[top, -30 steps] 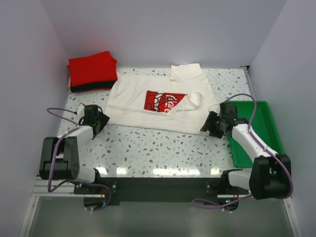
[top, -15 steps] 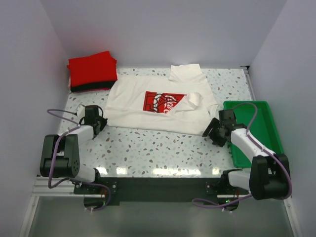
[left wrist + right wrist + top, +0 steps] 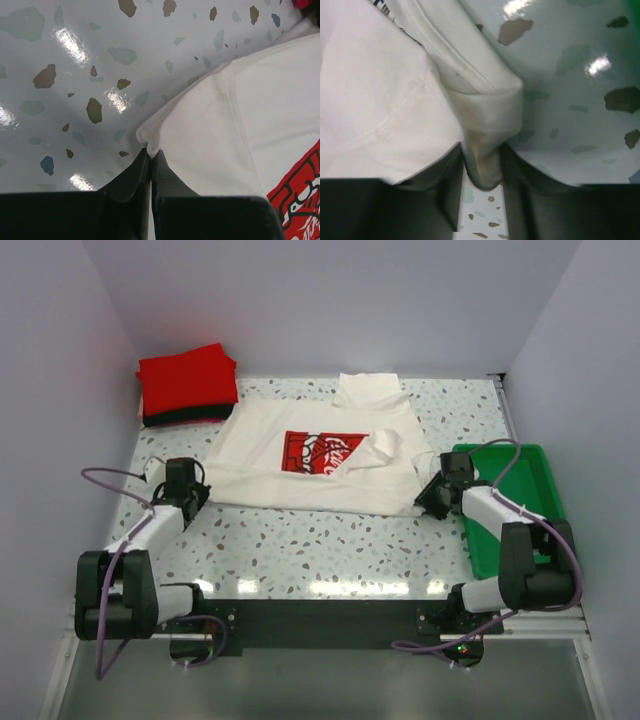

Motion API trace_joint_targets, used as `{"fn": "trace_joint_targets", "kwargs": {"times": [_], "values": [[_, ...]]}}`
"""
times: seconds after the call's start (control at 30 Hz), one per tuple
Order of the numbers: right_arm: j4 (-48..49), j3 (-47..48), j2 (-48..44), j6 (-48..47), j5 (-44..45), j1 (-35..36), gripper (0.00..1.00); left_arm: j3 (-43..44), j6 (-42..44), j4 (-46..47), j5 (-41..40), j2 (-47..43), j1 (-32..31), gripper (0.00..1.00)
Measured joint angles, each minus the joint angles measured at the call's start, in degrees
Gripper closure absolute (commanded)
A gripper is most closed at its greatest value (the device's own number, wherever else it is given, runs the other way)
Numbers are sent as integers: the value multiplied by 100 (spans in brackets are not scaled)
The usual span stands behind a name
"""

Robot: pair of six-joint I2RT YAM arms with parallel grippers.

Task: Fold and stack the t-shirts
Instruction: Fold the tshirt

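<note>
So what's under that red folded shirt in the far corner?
Only the edge of a black folded shirt and a thin strip of red cloth under it show beneath the red folded shirt. The rest is covered, so anything else below is hidden.

Top external: 1 fixed view, high behind both arm bases (image 3: 115, 590), tilted down over the whole table (image 3: 330, 540).
Left wrist, right wrist: 2 close views, looking past own fingers (image 3: 127, 182).
Shared: hem corners of the cream-white t-shirt (image 3: 290, 490).
</note>
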Motion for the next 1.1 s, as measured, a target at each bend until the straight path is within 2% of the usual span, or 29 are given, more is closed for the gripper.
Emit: {"fn": "trace_joint_targets", "kwargs": {"times": [0.07,0.17,0.27,0.5,0.63,0.67,0.73,0.77,0.83,0.87,0.93,0.97,1.07,1.1], "values": [[83,48,118,4,-133,-2,94,-24,4,-166,-74,-234,0,100],[-50,46,103,4,-249,2,100,-44,2,-525,-221,-686,0,100],[-380,46,-267,-44,-262,2,100,-72,2,-883,-382,-1191,0,100],[-1488,46,-2109,-299,-372,-214,100,-197,-28,-1840,-632,-2157,-2,100],[-2223,39,-2841,-396,-481,-358,98,-308,-164,-2374,-634,-2546,-4,100],[-2389,33,-2988,-415,-516,-380,95,-330,-205,-2490,-634,-2623,-4,99],[-2712,24,-3224,-442,-579,-463,91,-350,-306,-2708,-610,-2754,-7,89],[-2844,15,-3318,-450,-597,-498,81,-352,-345,-2800,-590,-2806,-7,74],[-3051,-11,-3460,-481,-614,-535,71,-350,-426,-2944,-588,-2883,-4,55],[-3163,-20,-3536,-507,-592,-560,58,-350,-476,-2994,-614,-2903,2,39],[-3366,-24,-3665,-557,-540,-597,47,-345,-505,-3064,-616,-2916,11,30],[-3438,-24,-3727,-581,-540,-597,30,-337,-514,-3091,-612,-2916,11,25],[-3532,-22,-3807,-702,-568,-601,22,-243,-404,-3158,-555,-2931,11,22],[-3528,-20,-3801,-734,-588,-601,22,-195,-293,-3136,-481,-2946,11,23]]}}
